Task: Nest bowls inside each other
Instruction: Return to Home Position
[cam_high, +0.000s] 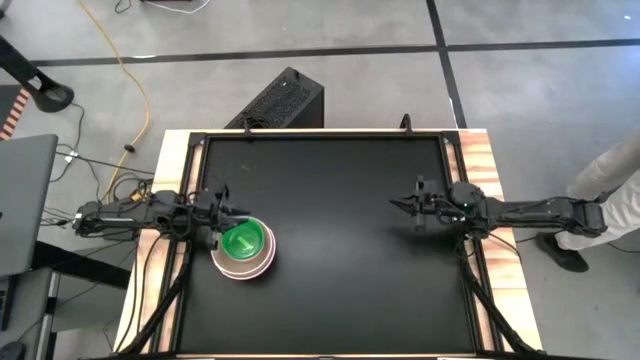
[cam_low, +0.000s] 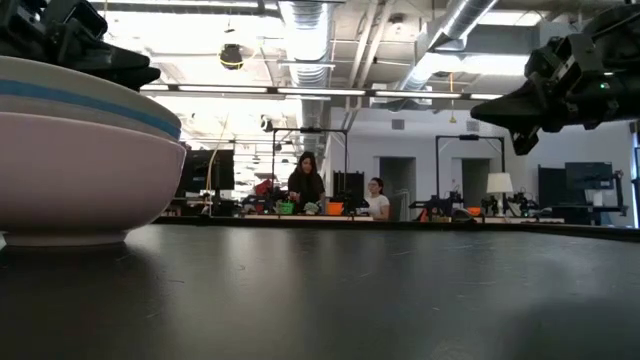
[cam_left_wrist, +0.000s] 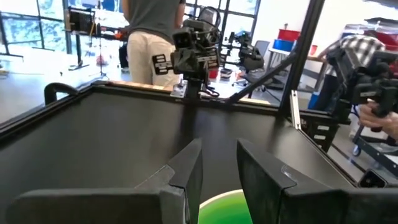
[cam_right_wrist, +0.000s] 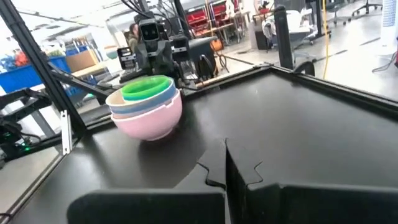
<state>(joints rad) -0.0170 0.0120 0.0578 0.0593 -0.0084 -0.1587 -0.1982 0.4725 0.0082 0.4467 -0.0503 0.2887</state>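
The bowls stand nested in one stack (cam_high: 243, 247) at the table's left side: a pink bowl (cam_right_wrist: 149, 118) outermost, cream and blue rims above it, a green bowl (cam_right_wrist: 146, 87) innermost. The stack rests by the pink bowl's base (cam_low: 60, 238) on the black table. My left gripper (cam_left_wrist: 219, 149) hovers open over the stack's left rim, and the green bowl's rim (cam_left_wrist: 221, 208) shows below its fingers. It appears to touch nothing. My right gripper (cam_right_wrist: 227, 162) is shut and holds nothing; it hangs above the table's right side (cam_high: 400, 205), far from the stack.
The black table top (cam_high: 340, 280) stretches bare between stack and right gripper. A black box (cam_high: 285, 100) sits on the floor beyond the far edge. A person's legs (cam_high: 610, 190) stand right of the table. People (cam_low: 305, 185) work far behind.
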